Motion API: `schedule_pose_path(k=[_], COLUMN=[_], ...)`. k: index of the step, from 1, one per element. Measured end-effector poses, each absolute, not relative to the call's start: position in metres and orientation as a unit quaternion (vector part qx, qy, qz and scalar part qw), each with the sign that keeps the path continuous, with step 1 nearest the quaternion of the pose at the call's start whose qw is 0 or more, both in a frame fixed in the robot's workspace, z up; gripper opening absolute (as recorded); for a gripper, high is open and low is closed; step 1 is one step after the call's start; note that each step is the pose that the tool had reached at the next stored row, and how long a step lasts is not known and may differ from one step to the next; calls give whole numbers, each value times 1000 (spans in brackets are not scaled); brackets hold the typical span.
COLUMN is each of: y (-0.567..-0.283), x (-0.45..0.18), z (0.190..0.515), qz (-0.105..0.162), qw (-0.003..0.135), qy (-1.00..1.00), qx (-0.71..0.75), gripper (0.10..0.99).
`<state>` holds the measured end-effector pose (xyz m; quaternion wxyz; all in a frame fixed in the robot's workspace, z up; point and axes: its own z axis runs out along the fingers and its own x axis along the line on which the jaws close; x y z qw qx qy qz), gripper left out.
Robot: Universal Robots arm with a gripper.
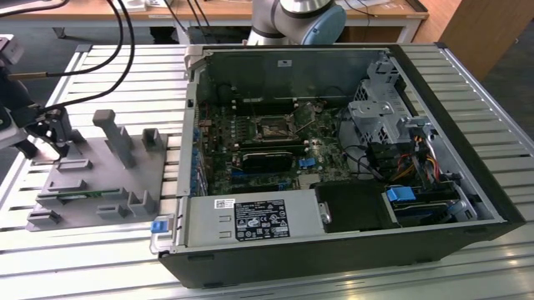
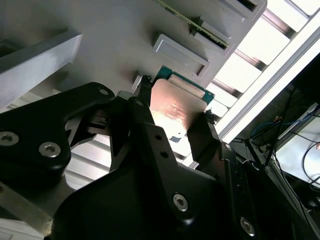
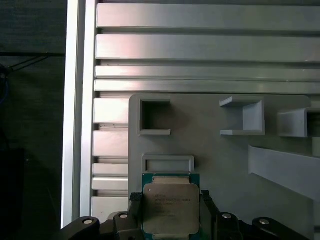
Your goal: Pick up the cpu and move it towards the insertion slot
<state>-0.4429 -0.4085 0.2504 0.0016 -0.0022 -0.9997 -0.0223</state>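
Slatted aluminium table (image 1: 467, 81) is carrying an open PC case (image 1: 334, 250) with a grey fixture (image 1: 92, 181) right beside it. The gripper (image 1: 49, 140) is hanging over the fixture's side away from the case. Its jaws are clamping the cpu (image 3: 171, 207) by two opposite edges, so the chip's sitting square between them. Meanwhile the insertion slot (image 1: 274, 129) is lying well apart from the fixture, inside the case.

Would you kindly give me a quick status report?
Gripper clamped on flat silvery square cpu, over grey plastic fixture. Silver-framed square socket apart, inside open computer case.
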Motion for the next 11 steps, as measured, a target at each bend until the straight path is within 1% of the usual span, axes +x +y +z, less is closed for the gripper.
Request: schedule_pose_path(k=[11], y=[-409], x=[-443], z=[253], qz=[-22], qw=[2], qy=[-1000], qx=[-2], gripper=[541])
